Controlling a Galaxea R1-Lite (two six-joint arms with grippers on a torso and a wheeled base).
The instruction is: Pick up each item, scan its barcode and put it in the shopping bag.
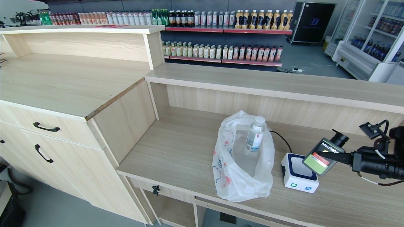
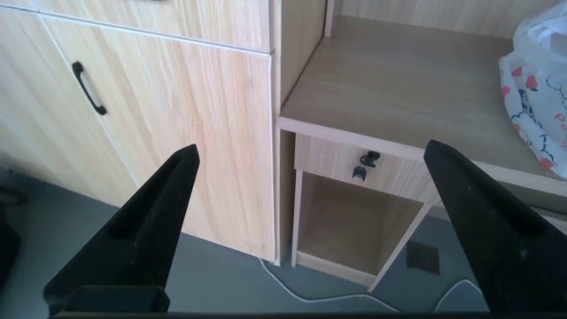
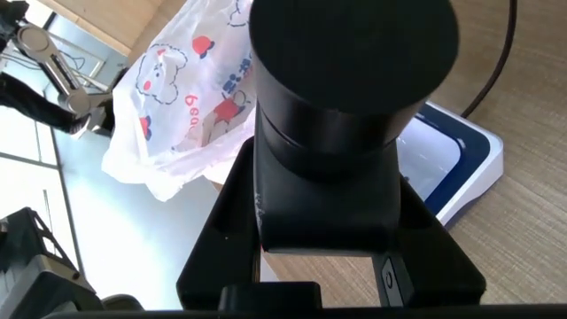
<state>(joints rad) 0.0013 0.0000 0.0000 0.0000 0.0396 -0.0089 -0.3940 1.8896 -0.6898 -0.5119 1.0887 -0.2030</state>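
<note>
Pale wood counter [image 1: 189, 148] is seen across the head view. A white plastic shopping bag [image 1: 240, 176] is stood open at lower centre, with a clear water bottle [image 1: 255, 135] upright inside it. A white-and-blue scanner [image 1: 298, 175] is placed just right of the bag. At the right of the frame, a black-capped bottle [image 1: 318, 159] is clamped, tilted, in the right gripper [image 1: 334, 155], just above the scanner.

In the left wrist view, the left gripper [image 2: 312, 152] is spread wide with nothing between its fingers, facing the cabinet front [image 2: 177, 133].

In the right wrist view, the gripped bottle's cap is seen close up, with scanner and bag beyond it.
</note>
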